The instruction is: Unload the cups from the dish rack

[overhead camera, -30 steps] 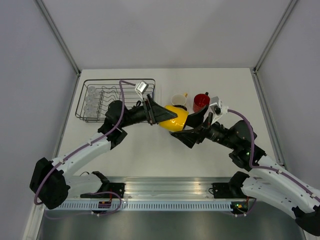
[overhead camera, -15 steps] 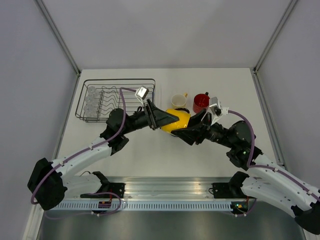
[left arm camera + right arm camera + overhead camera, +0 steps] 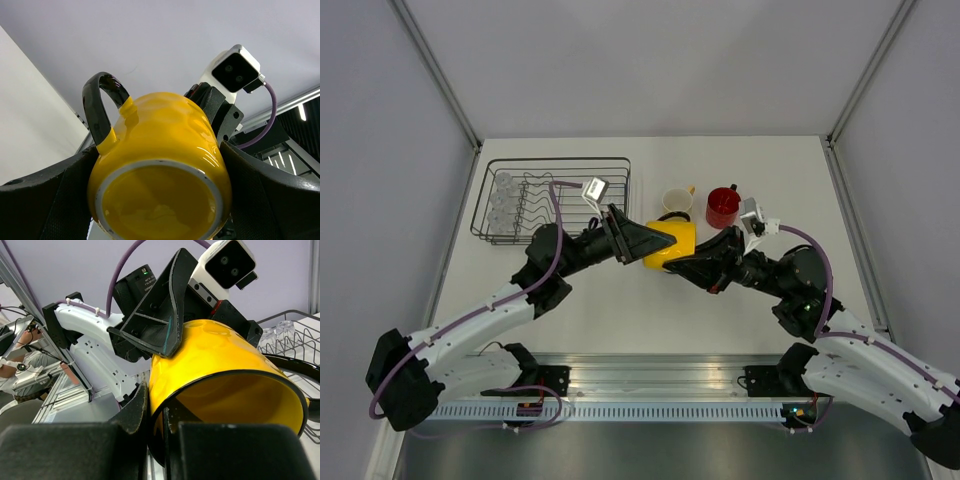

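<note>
A bright yellow mug (image 3: 672, 246) with a black handle hangs above the table's middle, between both arms. My left gripper (image 3: 658, 238) clamps its body from both sides, base toward the left wrist camera (image 3: 160, 165). My right gripper (image 3: 157, 415) is shut on the mug's rim (image 3: 220, 370), one finger inside and one outside. The black wire dish rack (image 3: 555, 162) stands at the back left with clear glass tumblers (image 3: 502, 200) in its left end. A cream mug (image 3: 677, 201) and a red mug (image 3: 721, 205) stand on the table behind the grippers.
The rack's wires (image 3: 300, 335) and tumblers (image 3: 277, 332) show behind the mug in the right wrist view. Frame posts rise at the table's back corners. White table surface lies in front of the rack and to the right of the red mug.
My right gripper has closed its fingers onto the yellow mug's rim. The left arm has shifted slightly, still clamping the mug's body.
</note>
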